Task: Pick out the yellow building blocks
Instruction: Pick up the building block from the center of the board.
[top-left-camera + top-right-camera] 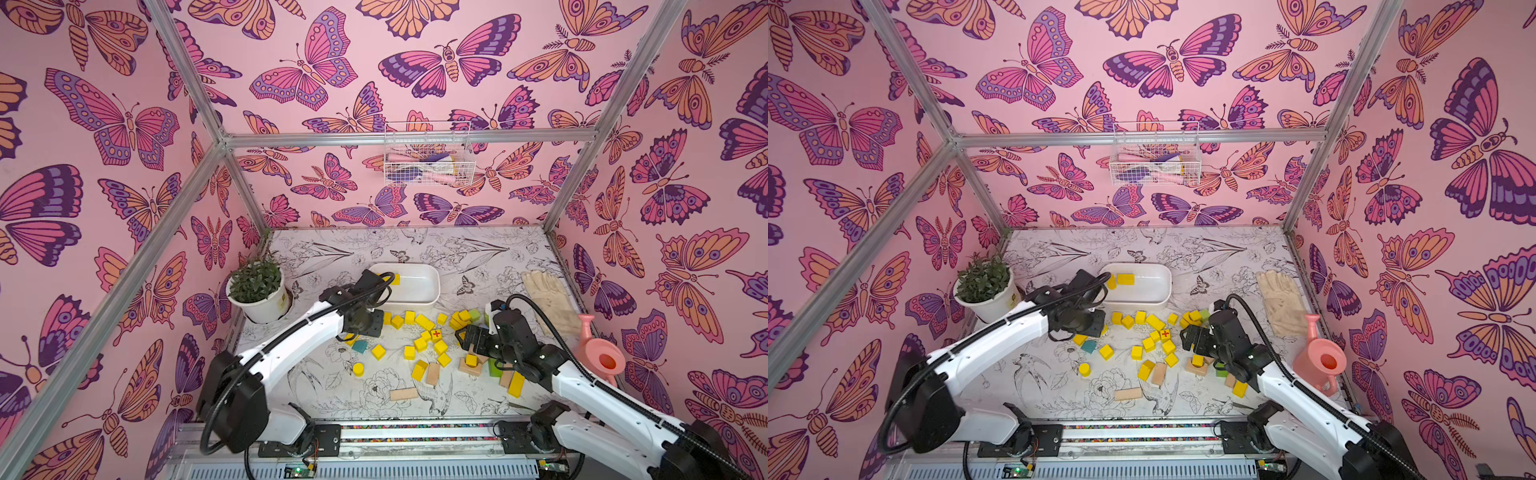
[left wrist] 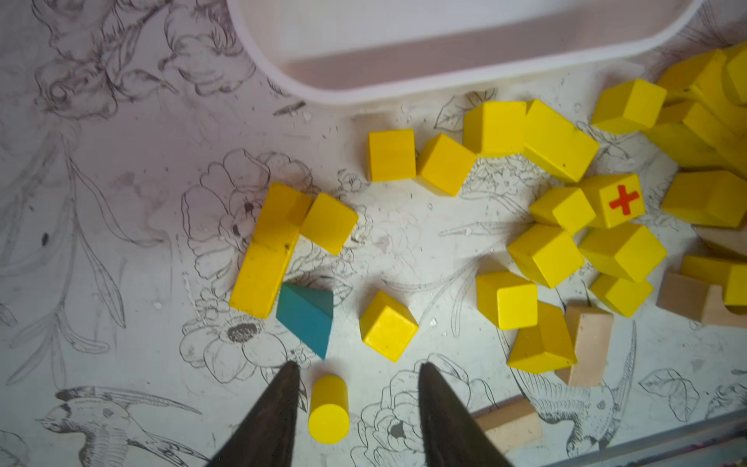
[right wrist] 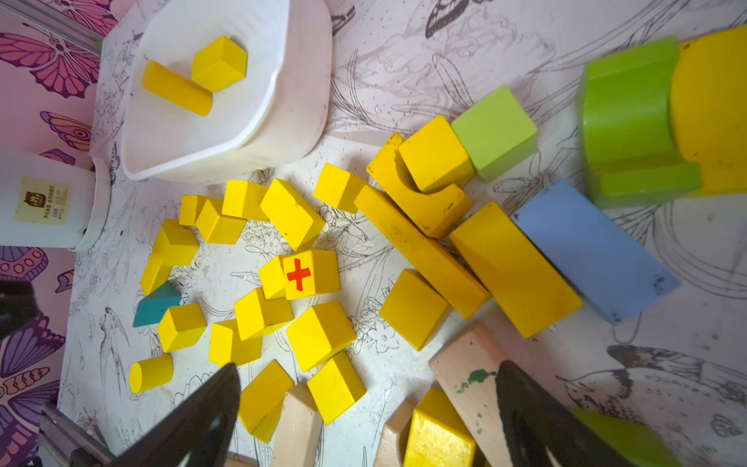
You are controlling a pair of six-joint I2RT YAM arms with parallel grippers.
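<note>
Right wrist view: two yellow blocks (image 3: 219,62) lie in tub (image 3: 291,121); left wrist view shows only tub's bare wall. Left hand (image 2: 357,366) spread, near tub. Right hand (image 3: 368,366) spread wide, farther from tub.

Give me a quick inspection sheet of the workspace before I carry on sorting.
Surface: flower-print table, blocks scattered over its near half.
Job's things: yellow building blocks mostly loose on the table; two lie in the white tub; red-cross cube not in it.
Clutter: tan blocks, green blocks, blue block, teal wedge, glove, watering can, potted plant.
Grippers: left gripper jaws partly open, empty, above a yellow cylinder; right gripper jaws wide open, empty.
Cables: black cable loops along each arm; no snag seen.
Surroundings: butterfly walls, wire basket on the back wall.
</note>
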